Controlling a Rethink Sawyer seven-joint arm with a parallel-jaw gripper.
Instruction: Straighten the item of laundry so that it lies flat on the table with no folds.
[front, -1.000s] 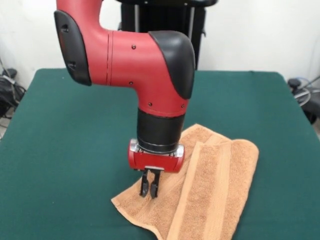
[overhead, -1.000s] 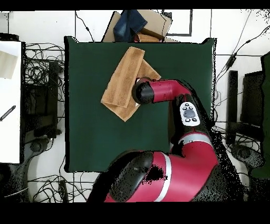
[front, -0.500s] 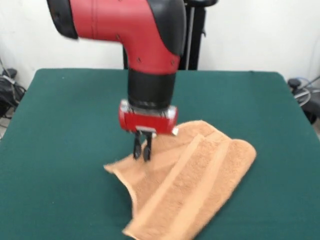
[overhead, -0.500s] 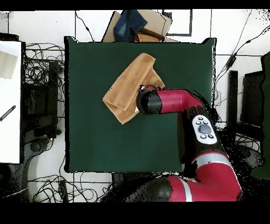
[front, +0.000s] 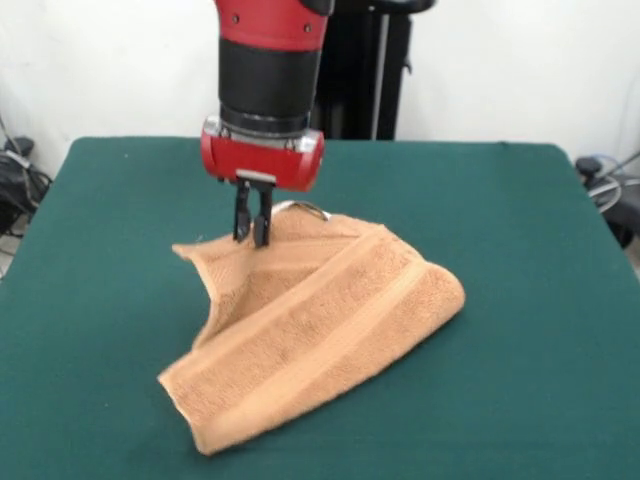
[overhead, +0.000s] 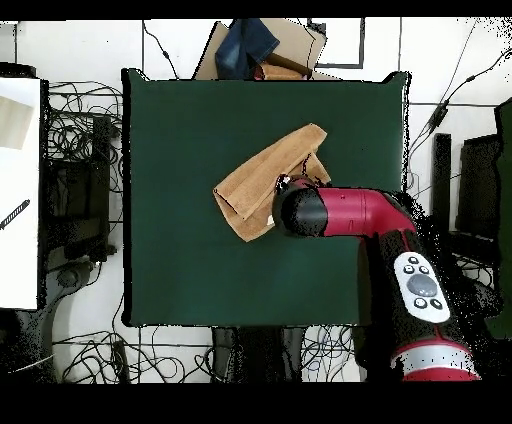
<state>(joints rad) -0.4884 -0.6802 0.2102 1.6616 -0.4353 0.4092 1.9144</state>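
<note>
I am keeping the gripper (front: 253, 238) pinched nearly closed on the far edge of the orange-tan hand towel (front: 320, 325), its fingers (front: 243, 222) gripping a raised flap of terry. The towel is lying near the middle of the green table (front: 520, 380), folded over itself into a thick diagonal band. I judge the unfolding step to be under way; next I am planning to draw the held layer off the fold before letting go.
</note>
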